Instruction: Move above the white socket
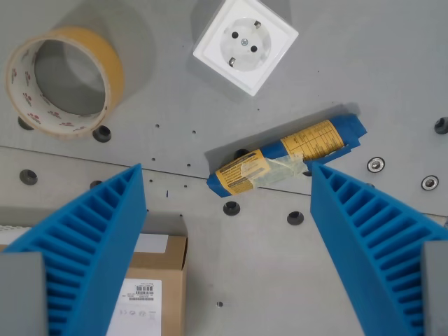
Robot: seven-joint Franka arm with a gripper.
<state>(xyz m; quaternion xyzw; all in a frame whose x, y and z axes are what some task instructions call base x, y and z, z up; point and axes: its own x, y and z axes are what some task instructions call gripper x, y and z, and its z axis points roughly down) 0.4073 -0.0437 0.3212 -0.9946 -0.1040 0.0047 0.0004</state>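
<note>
Wrist view: white socket (pixel 245 44) well above wide-apart gripper (pixel 225 173) fingers (pixel 105 231).

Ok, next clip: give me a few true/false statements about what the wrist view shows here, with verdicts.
1. The socket sits at the top of the wrist view. True.
2. The end effector is shut on the tube. False: its blue fingers stand wide apart and hold nothing.
3. The tape roll touches the socket. False: bare table lies between them, with the roll at the wrist view's upper left.
4. The tube lies flat between the socket and the fingertips. True.
5. A cardboard box shows at the bottom, partly hidden by a finger. True.
6. A plug is in the socket. False: its holes are empty.
</note>
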